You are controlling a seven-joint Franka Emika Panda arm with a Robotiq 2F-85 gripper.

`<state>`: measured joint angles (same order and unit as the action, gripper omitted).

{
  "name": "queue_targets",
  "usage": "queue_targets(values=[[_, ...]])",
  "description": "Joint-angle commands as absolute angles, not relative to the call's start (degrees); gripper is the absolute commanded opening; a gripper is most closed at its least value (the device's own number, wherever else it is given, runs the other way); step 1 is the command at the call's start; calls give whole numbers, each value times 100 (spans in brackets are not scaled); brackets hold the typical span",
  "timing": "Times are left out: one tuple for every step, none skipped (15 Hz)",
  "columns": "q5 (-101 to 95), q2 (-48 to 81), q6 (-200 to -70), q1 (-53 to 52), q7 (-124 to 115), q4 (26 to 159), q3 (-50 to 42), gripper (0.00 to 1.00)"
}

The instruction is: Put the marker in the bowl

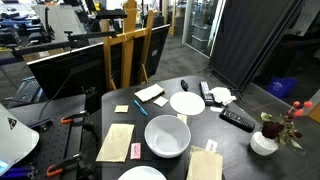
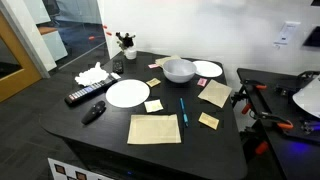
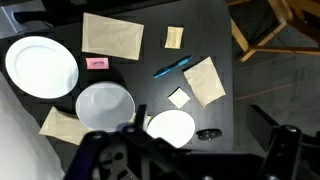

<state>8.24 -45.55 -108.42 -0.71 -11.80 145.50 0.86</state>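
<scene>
- While the gripper [image 3: 195,160] hangs high above the dark table [image 3: 135,82], the wrist view shows its fingers [image 3: 110,155] only as blurred dark shapes at the bottom edge. They stand wide apart with nothing held between them.
- The marker [image 3: 172,68] lies flat on the bare tabletop, slightly slanted in the wrist view. It is well apart from the gripper and outside the bowl [image 3: 104,104].
- In an exterior view the marker [image 2: 182,108] points roughly toward the bowl [image 2: 179,70] without touching it. A small yellow note [image 2: 153,105] lies on one side of it and a second yellow note [image 2: 208,120] on the other.
- The bowl [image 1: 167,137] stands upright, its glossy white inside facing up.
- A tan napkin [image 3: 205,80] lies just beside one end of the marker. A larger tan napkin [image 3: 112,35] lies farther off, with a pink slip [image 3: 97,63] between it and the bowl.
- Two flat white plates flank the bowl in the wrist view: the large plate [image 3: 41,66] on one side and the smaller plate [image 3: 171,128] on the other.
- A black remote [image 2: 85,95] lies near a plate, and a vase of flowers [image 2: 125,45] stands at the far edge of the table.
</scene>
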Motion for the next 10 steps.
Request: queue_targets(values=[[874, -4550, -10815, 15, -1130, 14531, 148, 100], [874, -4550, -10815, 15, -1130, 14531, 148, 100], [874, -4550, -10816, 15, -1130, 14531, 148, 100], [874, -4550, -10816, 15, -1130, 14531, 148, 100], [874, -4550, -10816, 15, -1130, 14531, 148, 100], [874, -4550, -10816, 15, -1130, 14531, 148, 100], [902, -4534, -10844, 13, -1174, 14546, 165, 100], [868, -4538, -10974, 67, -1341, 14600, 269, 100], [885, -4523, -11027, 79, -1428, 14624, 318, 100], [871, -4519, -11132, 135, -1640, 14680, 429, 100]])
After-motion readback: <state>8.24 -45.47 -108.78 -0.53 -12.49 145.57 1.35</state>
